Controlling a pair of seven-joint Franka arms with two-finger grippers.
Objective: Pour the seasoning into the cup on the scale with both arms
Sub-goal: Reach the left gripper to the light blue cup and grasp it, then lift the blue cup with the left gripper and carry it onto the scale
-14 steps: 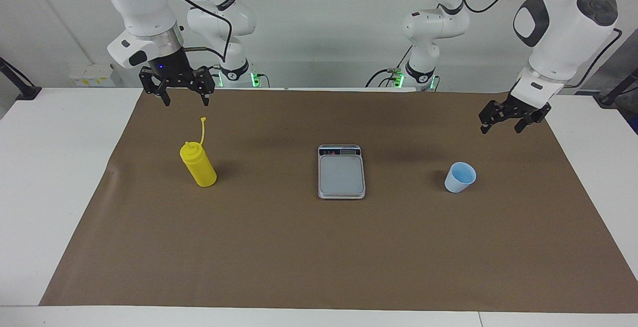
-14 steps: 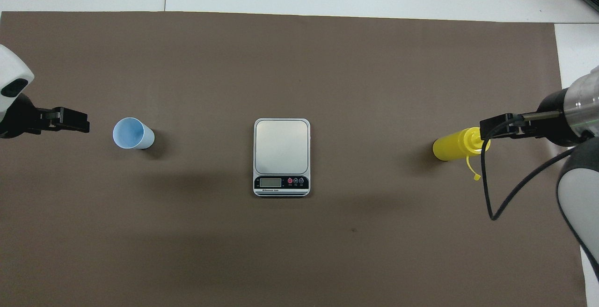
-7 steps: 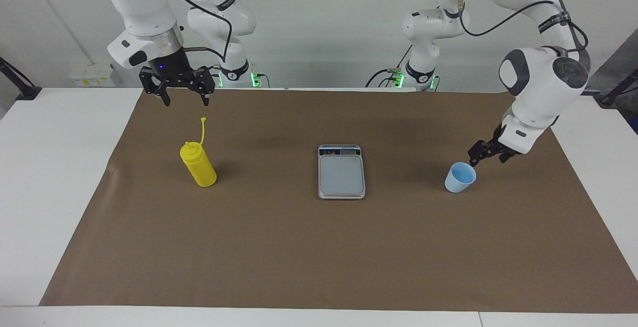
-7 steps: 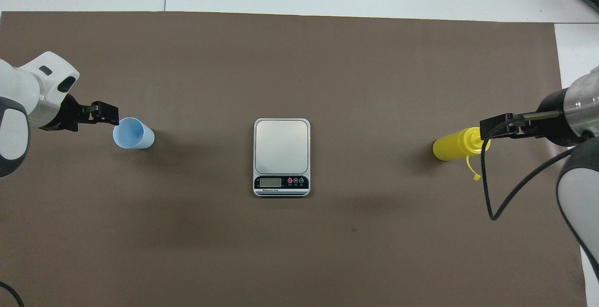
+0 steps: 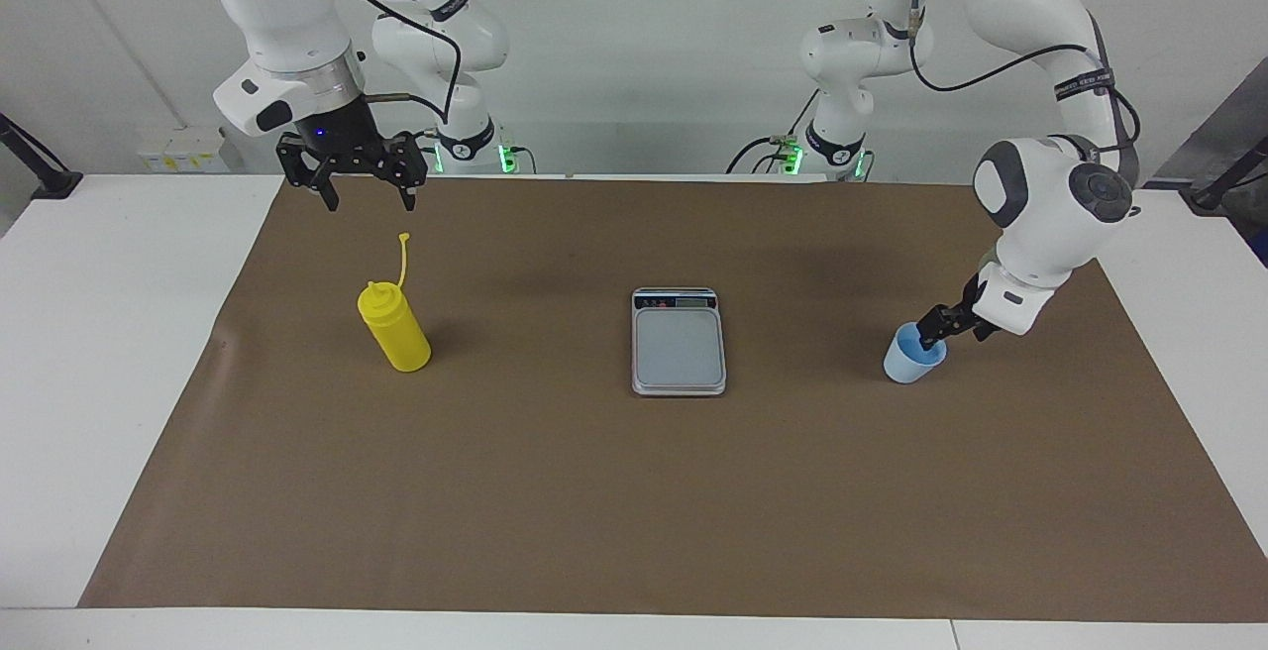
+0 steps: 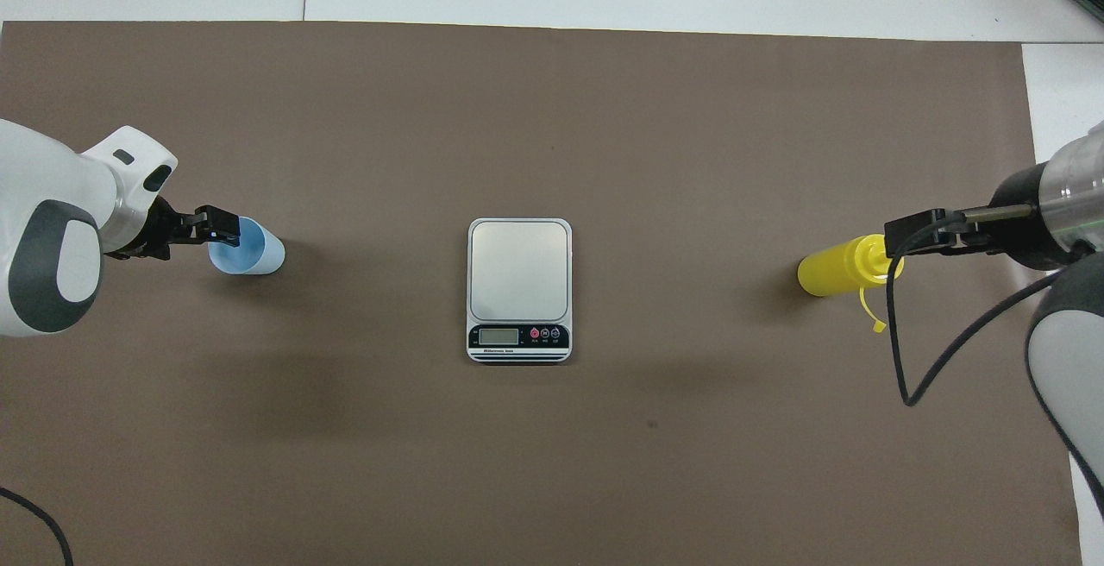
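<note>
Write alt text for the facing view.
The left end effector, open, reaches the rim of a light-blue cup standing on the brown mat. The scale sits bare mid-table, and the right end effector hangs open above the upright yellow bottle.

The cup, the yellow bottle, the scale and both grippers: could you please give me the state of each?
cup: upright on the mat, not on the scale.
yellow bottle: upright, cap off on its strap.
scale: plate bare.
left gripper: open, at the cup's rim.
right gripper: open, waiting above the bottle.

A white table (image 5: 119, 333) under a brown mat (image 5: 634, 491) stands before a plain white wall (image 5: 634, 26).
</note>
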